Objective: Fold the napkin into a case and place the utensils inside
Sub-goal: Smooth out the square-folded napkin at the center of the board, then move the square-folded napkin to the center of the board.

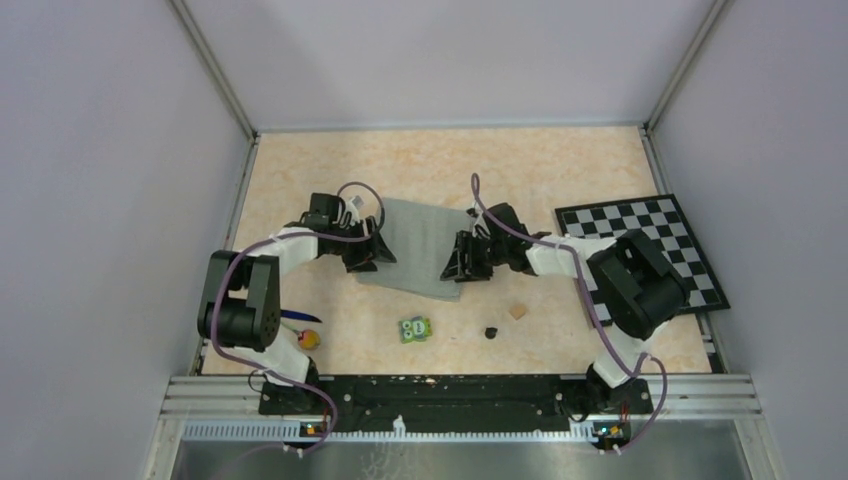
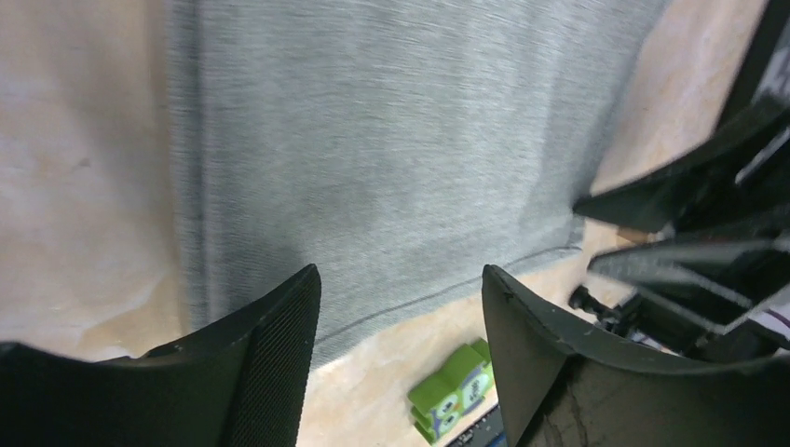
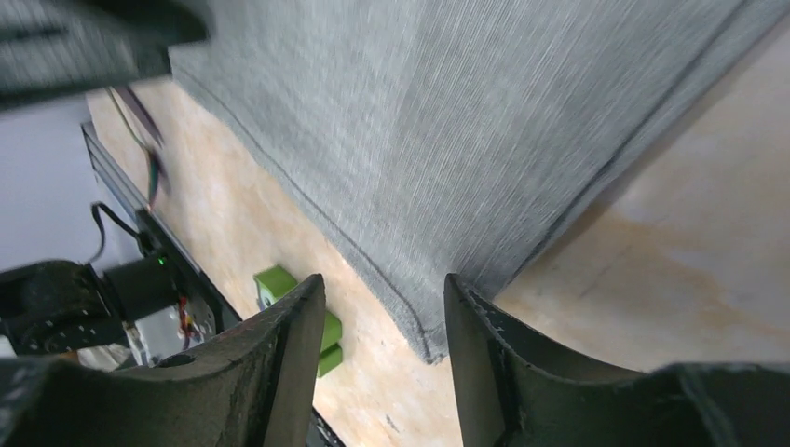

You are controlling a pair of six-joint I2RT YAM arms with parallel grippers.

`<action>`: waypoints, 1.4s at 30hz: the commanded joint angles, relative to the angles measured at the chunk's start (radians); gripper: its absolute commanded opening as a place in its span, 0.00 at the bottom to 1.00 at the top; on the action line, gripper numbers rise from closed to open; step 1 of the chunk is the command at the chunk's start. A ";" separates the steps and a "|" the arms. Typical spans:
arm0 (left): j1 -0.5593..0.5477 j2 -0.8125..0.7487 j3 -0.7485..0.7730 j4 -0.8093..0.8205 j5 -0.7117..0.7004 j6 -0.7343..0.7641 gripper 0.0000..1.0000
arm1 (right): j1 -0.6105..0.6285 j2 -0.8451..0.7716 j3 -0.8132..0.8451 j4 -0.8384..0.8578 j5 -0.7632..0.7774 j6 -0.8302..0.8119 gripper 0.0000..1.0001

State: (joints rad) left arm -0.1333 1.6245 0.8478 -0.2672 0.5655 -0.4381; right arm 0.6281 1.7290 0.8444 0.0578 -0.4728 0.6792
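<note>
Plain grey napkin [image 1: 425, 248] flat mid-table — slim blue utensil [image 1: 299, 316] and yellow-orange-headed utensil [image 1: 310, 339] (just beside each other) well apart, near-left.

Checkerboard mat [image 1: 662, 222], owl block [image 1: 415, 329], tan cube [image 1: 517, 311]

Robotics lab test cell. Evidence: left arm [image 1: 250, 300] and right arm [image 1: 630, 285], both black and white, bolted to aluminium rail [image 1: 460, 395] at near table edge; exposed cables [image 1: 357, 184] looped along links; plain pale walls [image 1: 100, 150] on three sides, joined by metal corner posts [image 1: 215, 70]; beige tabletop [image 1: 450, 160]; calibration-style black-and-white checkerboard mat [image 1: 645, 250] at right.
</note>
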 commanded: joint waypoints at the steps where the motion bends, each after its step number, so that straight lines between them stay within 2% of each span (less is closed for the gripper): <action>1: -0.021 -0.058 0.066 -0.027 0.086 0.028 0.70 | -0.098 0.007 0.143 -0.013 -0.032 -0.054 0.52; 4: -0.020 -0.016 0.086 -0.014 0.085 0.017 0.71 | -0.132 0.105 0.260 0.006 -0.058 -0.064 0.58; 11: 0.009 0.122 0.078 0.005 -0.044 0.017 0.71 | -0.188 0.343 0.495 0.043 -0.117 -0.038 0.59; 17: 0.024 0.099 -0.006 0.054 -0.074 -0.018 0.72 | -0.275 0.407 0.469 0.043 -0.081 -0.113 0.58; 23: 0.006 0.077 -0.114 0.114 -0.053 -0.046 0.72 | -0.360 0.455 0.576 -0.149 -0.064 -0.314 0.58; 25: -0.004 0.066 -0.127 0.116 -0.040 -0.049 0.72 | -0.367 0.416 0.603 -0.238 -0.021 -0.373 0.58; 27: -0.026 0.042 -0.123 0.112 -0.014 -0.057 0.73 | -0.355 0.333 0.626 -0.334 0.097 -0.410 0.58; 31: -0.090 -0.030 -0.069 0.105 0.078 -0.081 0.75 | -0.304 0.134 0.671 -0.527 0.253 -0.400 0.58; 33: -0.105 -0.072 -0.026 0.066 0.091 -0.078 0.77 | -0.259 0.038 0.636 -0.570 0.298 -0.369 0.59; 36: -0.100 -0.140 0.042 -0.025 0.025 -0.019 0.80 | -0.207 -0.094 0.488 -0.538 0.198 -0.294 0.61; 37: -0.097 -0.155 0.060 -0.055 -0.015 0.001 0.82 | -0.200 -0.130 0.393 -0.503 0.136 -0.251 0.61; 40: -0.073 -0.155 0.089 -0.149 -0.120 0.026 0.85 | -0.186 -0.218 0.162 -0.290 -0.067 -0.098 0.60; 42: -0.042 -0.149 0.058 -0.157 -0.128 0.029 0.84 | -0.151 -0.259 0.052 -0.168 -0.120 -0.034 0.60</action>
State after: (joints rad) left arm -0.2214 1.4937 0.9024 -0.3260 0.5323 -0.4591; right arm 0.4438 1.4883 1.1145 -0.2901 -0.4175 0.4641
